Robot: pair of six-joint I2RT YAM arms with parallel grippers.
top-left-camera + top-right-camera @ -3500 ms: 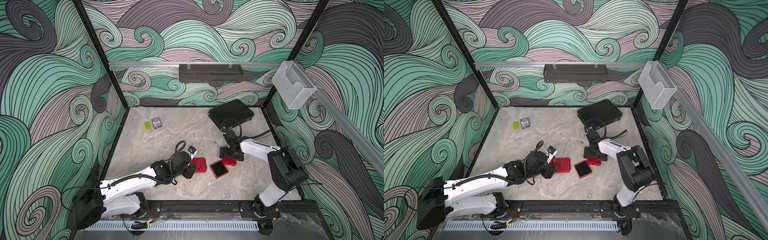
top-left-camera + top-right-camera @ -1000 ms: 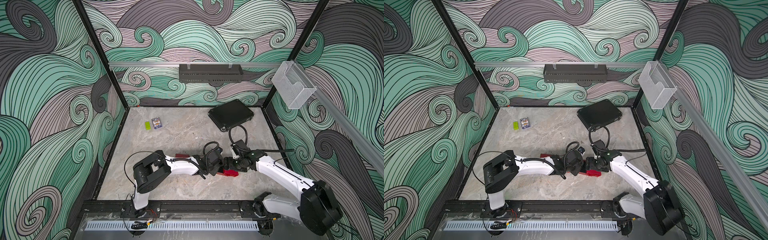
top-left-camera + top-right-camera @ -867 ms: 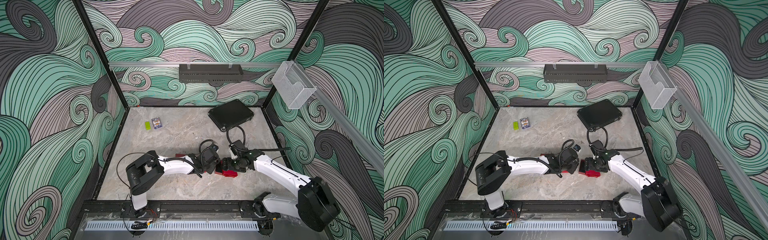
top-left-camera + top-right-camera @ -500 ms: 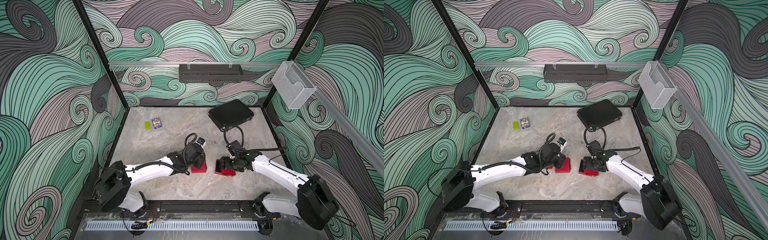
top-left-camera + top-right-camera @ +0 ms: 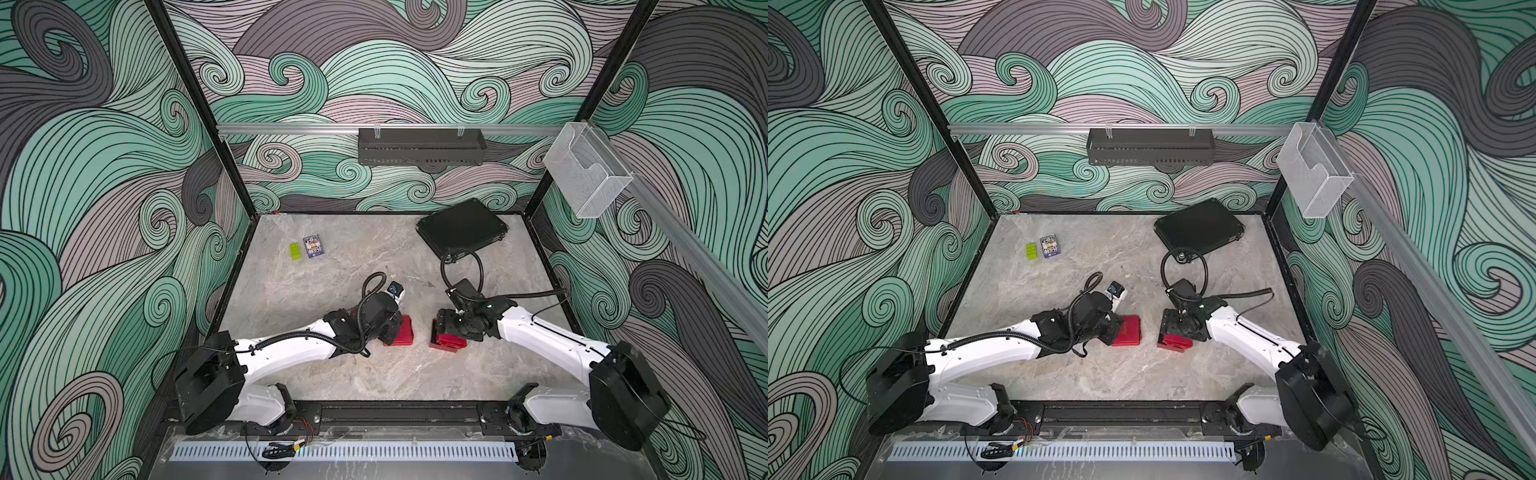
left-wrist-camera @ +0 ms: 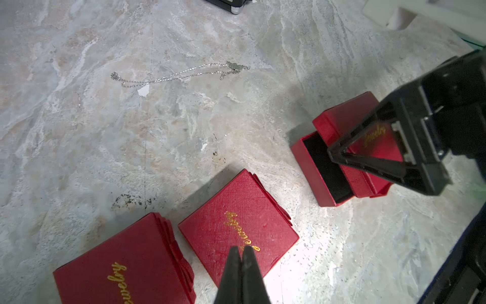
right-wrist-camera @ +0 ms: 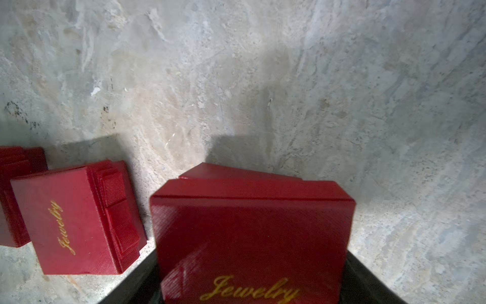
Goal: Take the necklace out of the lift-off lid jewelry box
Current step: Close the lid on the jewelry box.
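Gripping the lid point(image 6: 342, 118) across its width, jaws of the right gripper point(image 5: 444, 332) hold it askew over the open box base point(image 6: 310, 163). Left gripper point(image 6: 241, 252) jaws are closed, tips over a closed red box point(image 6: 236, 223). Necklace point(image 6: 178, 75) lies stretched out on the bare worktop point(image 6: 105, 144), well apart from every box.

Marble table point(image 5: 353, 374) holds necklace point(image 6: 178, 75), red boxes point(image 6: 238, 226), black case point(image 5: 461, 226).
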